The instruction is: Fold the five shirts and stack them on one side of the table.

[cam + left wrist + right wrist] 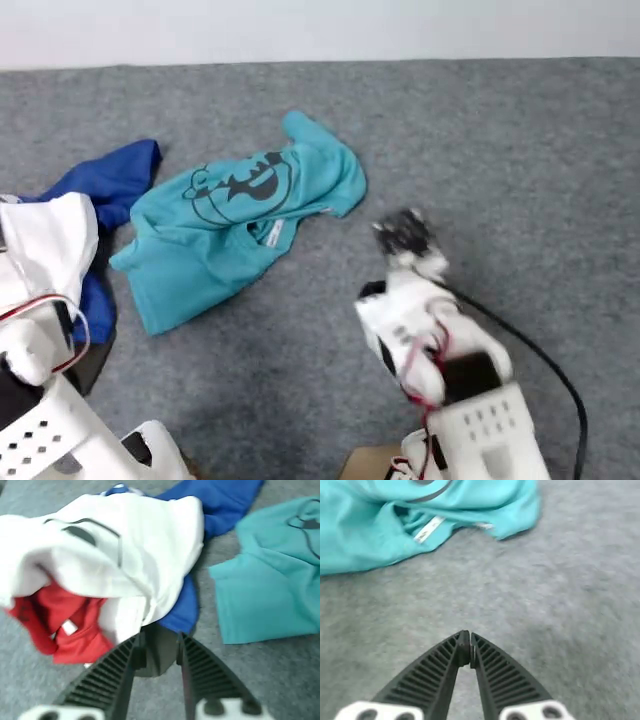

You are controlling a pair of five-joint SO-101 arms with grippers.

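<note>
Shirts unfolded, none stacked; teal one lying apart for a first fold.
The teal shirt [235, 230] is seen crumpled near the middle of the grey surface [500, 150], with one end bunched and the collar label turned out. The white shirt [125, 545], red shirt [65, 625] and blue shirt [220, 500] are heaped together beside it, touching one another. The right jaws are pressed together, empty, over bare surface near the teal shirt. The left jaws are spread a little above a dark cloth [157, 652] at the heap's edge. Before any fold, the teal shirt is best pulled flat. 2 opposite edges should be pinched low, 1 by each arm, and drawn apart so that creases are not folded in.
</note>
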